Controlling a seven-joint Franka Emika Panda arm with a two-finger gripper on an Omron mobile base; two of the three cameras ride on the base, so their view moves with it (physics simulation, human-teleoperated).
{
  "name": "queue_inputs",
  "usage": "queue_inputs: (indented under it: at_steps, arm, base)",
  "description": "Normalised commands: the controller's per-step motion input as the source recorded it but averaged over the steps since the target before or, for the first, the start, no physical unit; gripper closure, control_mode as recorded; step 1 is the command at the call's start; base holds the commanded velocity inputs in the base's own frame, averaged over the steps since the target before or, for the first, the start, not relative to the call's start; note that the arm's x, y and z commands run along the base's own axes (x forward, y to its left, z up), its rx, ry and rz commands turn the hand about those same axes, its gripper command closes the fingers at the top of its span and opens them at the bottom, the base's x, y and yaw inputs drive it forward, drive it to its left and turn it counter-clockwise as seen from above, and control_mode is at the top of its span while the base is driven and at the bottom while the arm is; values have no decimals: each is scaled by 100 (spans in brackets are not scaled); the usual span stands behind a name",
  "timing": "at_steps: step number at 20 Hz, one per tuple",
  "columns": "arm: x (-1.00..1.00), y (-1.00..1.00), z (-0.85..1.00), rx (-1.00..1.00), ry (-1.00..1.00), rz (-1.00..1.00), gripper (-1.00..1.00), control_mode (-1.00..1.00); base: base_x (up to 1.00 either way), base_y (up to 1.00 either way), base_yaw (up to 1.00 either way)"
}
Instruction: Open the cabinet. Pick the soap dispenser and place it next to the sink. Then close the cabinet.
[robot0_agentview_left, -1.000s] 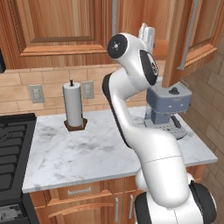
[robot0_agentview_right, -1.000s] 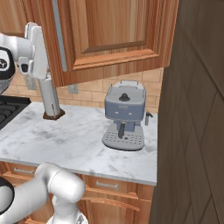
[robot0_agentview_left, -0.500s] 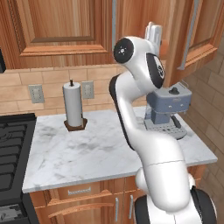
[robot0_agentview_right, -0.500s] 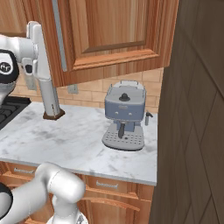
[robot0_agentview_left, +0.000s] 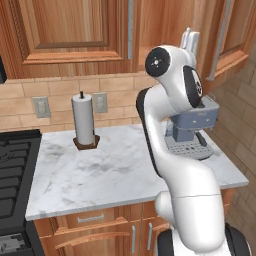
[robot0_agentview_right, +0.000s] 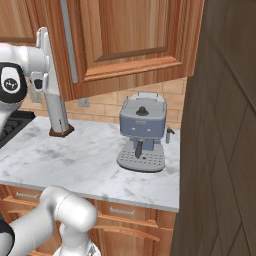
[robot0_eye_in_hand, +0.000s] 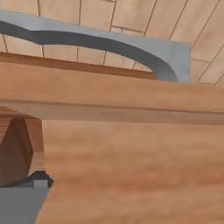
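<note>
- At nine o'clock in the left base view, a black stove (robot0_agentview_left: 12, 172) is cut off by the frame edge beside the marble counter (robot0_agentview_left: 100, 172).
- The paper towel roll (robot0_agentview_left: 83, 120) stands upright on its brown base toward ten o'clock on the counter, below the cabinet (robot0_agentview_left: 70, 35), whose left door looks shut.
- The arm rises from five o'clock, bends over the counter and reaches up to one o'clock; its white hand (robot0_agentview_left: 190, 42) points upward at the cabinet's right door beside a long silver bar handle (robot0_agentview_left: 220, 40).
- That right door (robot0_agentview_right: 125, 37) stands swung out from the cabinet, as the right base view shows at twelve o'clock, its handle (robot0_agentview_right: 68, 42) next to the raised hand (robot0_agentview_right: 44, 60) at nine o'clock.
- The arm hides much of the grey-blue coffee machine (robot0_agentview_left: 192, 132) from the left; from the right it is in full sight at centre (robot0_agentview_right: 142, 130).
- The claw is hard to make out: the wrist blocks it, and up close there is wood grain and a curved grey bar (robot0_eye_in_hand: 100, 41), so I cannot tell whether it is wide or narrow.
- The soap dispenser cannot be made out; the cabinet interior is hidden.
</note>
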Motion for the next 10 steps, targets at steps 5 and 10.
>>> queue_inputs:
  at_steps: [5, 10]
  arm:
    - [-25, -17, 0, 19, -3, -16, -100, -100]
    - [-37, -19, 0, 19, -1, -20, -100, -100]
  base:
    - [0, 0, 0]
    - [0, 0, 0]
